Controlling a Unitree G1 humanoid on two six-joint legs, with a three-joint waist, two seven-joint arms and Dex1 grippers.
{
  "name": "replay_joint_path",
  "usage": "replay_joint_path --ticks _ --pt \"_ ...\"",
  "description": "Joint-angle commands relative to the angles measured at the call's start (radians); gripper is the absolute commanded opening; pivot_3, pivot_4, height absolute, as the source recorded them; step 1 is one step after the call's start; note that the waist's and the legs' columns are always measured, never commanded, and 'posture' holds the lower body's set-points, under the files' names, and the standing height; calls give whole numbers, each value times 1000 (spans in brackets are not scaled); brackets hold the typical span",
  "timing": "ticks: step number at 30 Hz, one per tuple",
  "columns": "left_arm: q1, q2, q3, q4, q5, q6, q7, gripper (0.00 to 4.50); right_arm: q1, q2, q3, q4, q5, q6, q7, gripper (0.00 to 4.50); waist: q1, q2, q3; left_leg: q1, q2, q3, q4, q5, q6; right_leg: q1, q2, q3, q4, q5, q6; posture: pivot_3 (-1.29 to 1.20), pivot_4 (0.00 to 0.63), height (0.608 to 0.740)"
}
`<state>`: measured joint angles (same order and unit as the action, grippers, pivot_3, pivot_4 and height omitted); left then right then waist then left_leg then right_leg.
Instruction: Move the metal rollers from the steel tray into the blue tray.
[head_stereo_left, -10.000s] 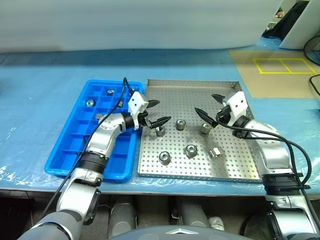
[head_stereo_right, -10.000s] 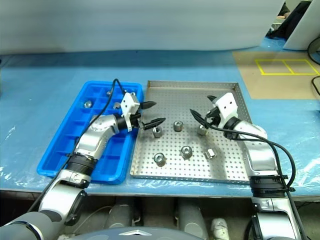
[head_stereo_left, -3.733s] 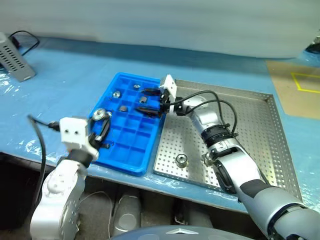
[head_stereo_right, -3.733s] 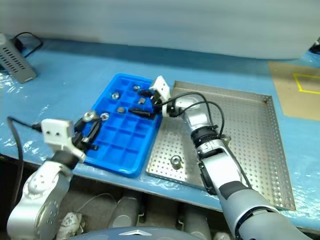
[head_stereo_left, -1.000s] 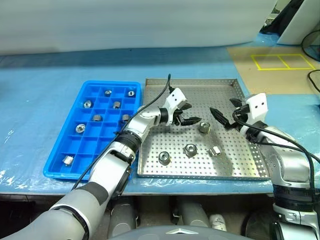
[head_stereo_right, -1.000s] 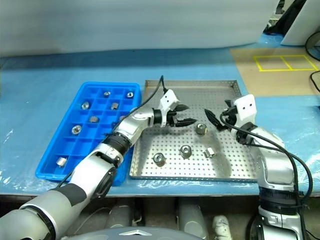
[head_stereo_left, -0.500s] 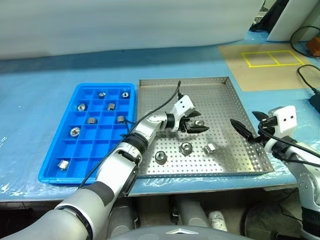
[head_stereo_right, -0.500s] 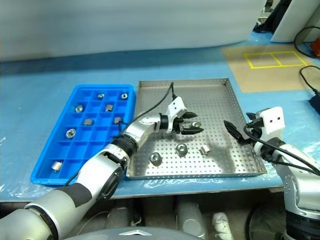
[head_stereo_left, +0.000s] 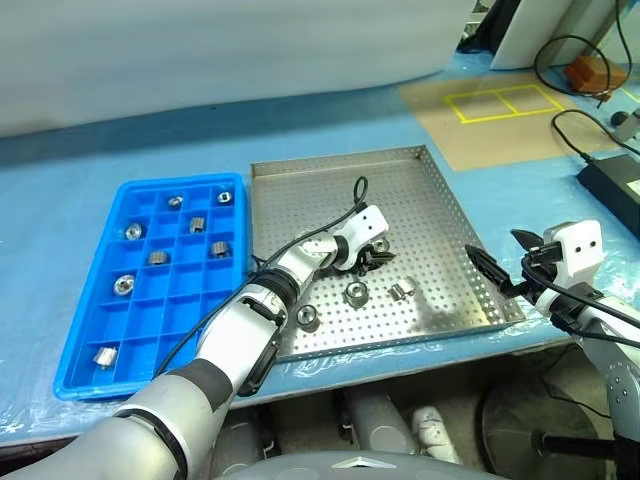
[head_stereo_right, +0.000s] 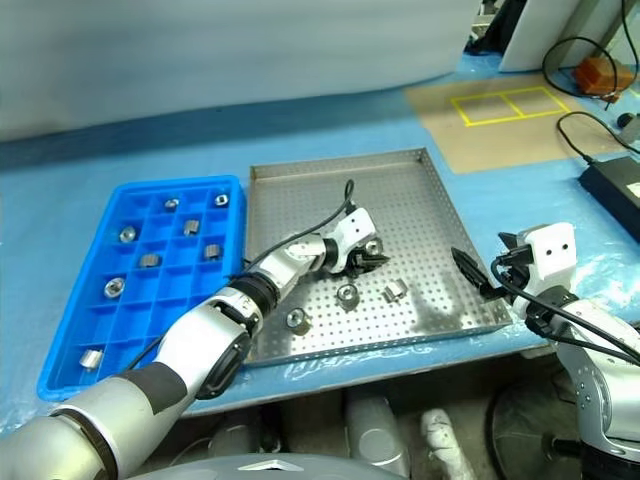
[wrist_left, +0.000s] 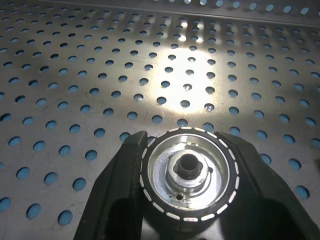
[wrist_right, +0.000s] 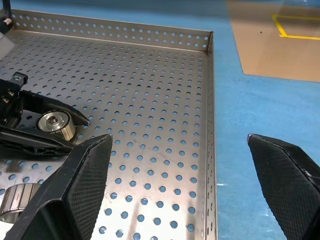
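The steel tray lies in the middle of the table, with the blue tray to its left. My left gripper reaches over the steel tray's centre and is shut on one metal roller, which stands upright on the perforated floor between the two fingers. Three more rollers lie loose nearer the front: one upright, one on its side, one by the front left. Several rollers sit in the blue tray's compartments. My right gripper hangs open over the steel tray's right rim, holding nothing.
A tan mat with a yellow taped square lies at the back right. A black box and cables sit at the far right. The table is covered in blue sheeting.
The left gripper has sunk a little and closed on the roller it was reaching for. The right arm drew back toward the tray's right rim. The camera view has swung to the right.
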<state>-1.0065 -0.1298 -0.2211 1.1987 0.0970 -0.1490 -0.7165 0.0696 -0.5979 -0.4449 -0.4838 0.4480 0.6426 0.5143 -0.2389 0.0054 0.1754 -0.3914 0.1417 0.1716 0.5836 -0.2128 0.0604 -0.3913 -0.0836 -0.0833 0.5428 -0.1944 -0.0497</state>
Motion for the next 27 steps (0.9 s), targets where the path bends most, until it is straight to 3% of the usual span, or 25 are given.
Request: replay_joint_path --ticks 1,4,8,13,16,20,23,27 --pt "-5 -7 72 -67 -74 -6 -35 1751 -34 1 25 -2 5 -26 -3 4500 -8 0 0 0 -1 0 0 0 1 0 -1 0 0 1 -1 -607 150 740" --pt "14 10 134 -177 -160 25 -106 1751 -86 6 83 32 -1 -39 8 4500 -18 0 0 -2 -5 -1 0 -1 2 0 -5 -1 0 2 0 -551 150 740" --pt "96 71 185 -446 -224 178 -61 1751 -228 26 231 140 -30 -74 56 4500 -20 0 0 -11 -4 -3 13 -4 8 -4 -7 -2 6 3 -1 -408 150 740" --pt "347 181 194 -999 -222 419 77 1751 -473 79 405 391 -92 -178 173 4500 15 -1 1 -14 -4 -4 17 -4 7 -7 -9 -2 16 4 -2 -174 150 740" --pt "509 235 191 -1288 -197 530 166 1751 -588 120 473 534 -117 -242 250 4500 68 -1 1 -12 -3 -5 19 -2 5 -11 -9 -3 24 2 -4 -72 150 740" --pt "695 261 224 -1573 -167 620 304 1751 -702 171 530 735 -165 -345 329 4500 182 -1 1 -12 0 -5 20 0 1 -15 -9 -3 32 0 -8 61 150 740" --pt "819 290 244 -1717 -137 635 366 1751 -757 205 548 830 -179 -393 375 4500 262 -1 2 -11 0 -5 20 2 -1 -15 -9 -3 33 0 -9 128 150 740" --pt "965 309 273 -1851 -120 659 427 1751 -799 234 563 916 -196 -437 423 4500 326 -1 2 -11 0 -2 21 2 -1 -14 -9 0 33 0 -9 181 150 740"
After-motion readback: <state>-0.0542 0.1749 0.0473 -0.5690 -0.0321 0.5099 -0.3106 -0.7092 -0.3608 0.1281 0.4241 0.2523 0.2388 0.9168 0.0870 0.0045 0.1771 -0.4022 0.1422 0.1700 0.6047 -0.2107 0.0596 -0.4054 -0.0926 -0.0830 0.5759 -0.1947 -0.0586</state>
